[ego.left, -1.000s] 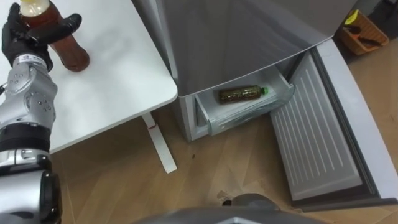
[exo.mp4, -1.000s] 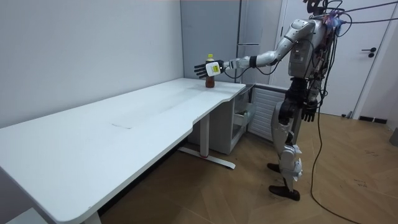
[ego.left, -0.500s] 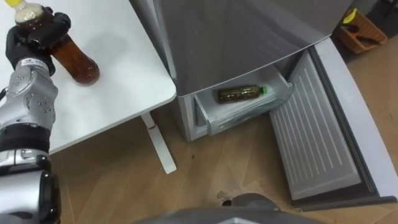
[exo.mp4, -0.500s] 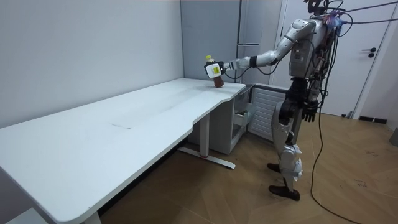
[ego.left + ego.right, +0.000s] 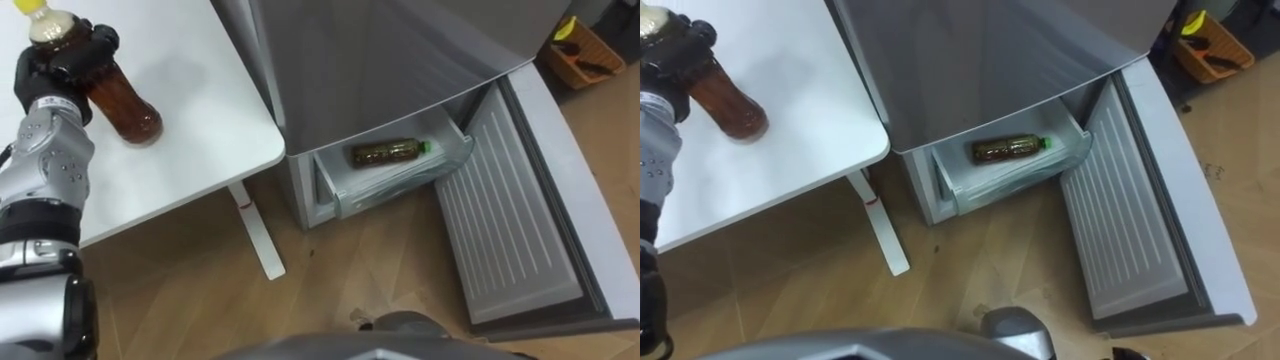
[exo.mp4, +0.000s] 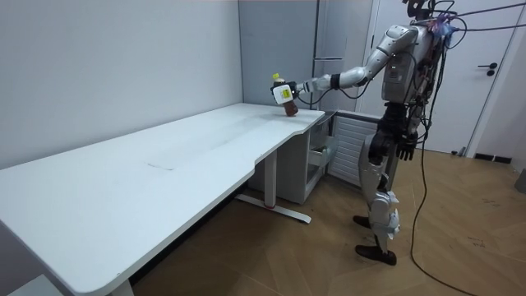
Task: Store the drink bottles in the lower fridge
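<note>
robot: stands in front of the fridge (image 5: 380, 50), by the end of the white table (image 5: 200, 90), left arm stretched out level over the table top.
left hand (image 5: 62, 72): black fingers clenched round the upper part of the tea bottle (image 5: 120, 100), just under its cap.
tea bottle, look: clear plastic, filled with dark amber-brown drink, yellow cap, a pale band at the neck, rounded body widening toward the base.
tea bottle, place: in the left hand, tilted with the cap toward the table's far side and the base toward the edge nearest the fridge; in the room view its base still touches the table top, at the corner next to the fridge.
right hand (image 6: 408, 150): hangs low beside the hip in the room view; i cannot tell how its fingers are.
lower fridge: drawer (image 5: 345, 195) pulled out at the bottom of the fridge, pale translucent walls.
second bottle (image 5: 385, 152): lies on its side in the drawer along the back wall, dark brownish drink, green cap pointing to the drawer's right end.
fridge door (image 5: 505, 220): swung wide open to the right of the drawer, ribbed white inner side facing up.
orange basket (image 5: 590, 62): on the floor beyond the open door, with dark items inside.
</note>
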Robot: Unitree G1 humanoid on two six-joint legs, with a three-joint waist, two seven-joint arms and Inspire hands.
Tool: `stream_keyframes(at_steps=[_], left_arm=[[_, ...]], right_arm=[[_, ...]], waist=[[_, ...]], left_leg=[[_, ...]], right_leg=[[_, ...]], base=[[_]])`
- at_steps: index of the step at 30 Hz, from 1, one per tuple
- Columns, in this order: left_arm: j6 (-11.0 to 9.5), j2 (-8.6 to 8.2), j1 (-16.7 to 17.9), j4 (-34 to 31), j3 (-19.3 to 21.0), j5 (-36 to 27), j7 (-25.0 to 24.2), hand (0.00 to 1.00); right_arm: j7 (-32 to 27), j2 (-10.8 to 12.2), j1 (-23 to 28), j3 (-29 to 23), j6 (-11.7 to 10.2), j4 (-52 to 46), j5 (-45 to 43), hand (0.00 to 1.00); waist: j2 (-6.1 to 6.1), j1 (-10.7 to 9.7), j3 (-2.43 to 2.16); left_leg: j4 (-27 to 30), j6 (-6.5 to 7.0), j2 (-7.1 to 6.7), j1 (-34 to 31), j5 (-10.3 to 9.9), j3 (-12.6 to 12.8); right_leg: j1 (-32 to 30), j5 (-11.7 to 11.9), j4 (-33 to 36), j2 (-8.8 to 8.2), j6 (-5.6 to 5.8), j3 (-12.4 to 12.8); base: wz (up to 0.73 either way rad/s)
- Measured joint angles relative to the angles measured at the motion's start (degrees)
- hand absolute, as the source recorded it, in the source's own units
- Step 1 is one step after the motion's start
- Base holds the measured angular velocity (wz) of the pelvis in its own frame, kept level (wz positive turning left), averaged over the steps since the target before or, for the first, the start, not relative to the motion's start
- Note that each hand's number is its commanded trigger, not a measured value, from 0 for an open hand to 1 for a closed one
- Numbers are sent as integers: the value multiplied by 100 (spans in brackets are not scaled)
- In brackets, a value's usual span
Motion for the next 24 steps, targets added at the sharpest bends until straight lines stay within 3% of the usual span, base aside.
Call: stream_keyframes(at_steps=[6, 9, 14, 17, 24], left_arm=[[1, -129, 3, -176, -196, 44, 15, 100], [3, -420, 40, -675, -209, 124, 21, 100], [3, -637, 684, -2079, -209, 156, 19, 100], [3, -838, 1123, -2958, -218, 496, -3, 100], [36, -1125, 1521, -3743, -331, 562, -157, 100]], right_arm=[[34, 17, -99, 35, 3, -15, 16, 0], [30, 16, -156, 59, -2, -17, 32, 0], [-16, 67, -309, 268, -39, -20, 246, 0], [-19, 115, -287, 287, -28, -25, 373, 0], [-20, 254, -271, 518, -7, -117, 945, 0]], waist=[[38, -88, 23], [30, 50, 19], [-70, 134, 20], [-139, 237, 16], [-256, 527, 16]], left_leg=[[7, 1, -5, -51, 3, -278], [11, 2, -2, -58, 5, -350], [17, 0, 7, -15, 7, -465], [21, -1, 13, -48, 7, -564], [112, -1, 1, -120, 8, -851]], right_leg=[[84, -18, -55, -78, -10, -290], [132, -18, -103, -89, -10, -348], [219, -50, -129, -99, -20, -449], [262, -50, -217, -107, -21, -532], [377, -68, -322, -182, -18, -824]], base=[[24], [12], [8], [15], [24]])
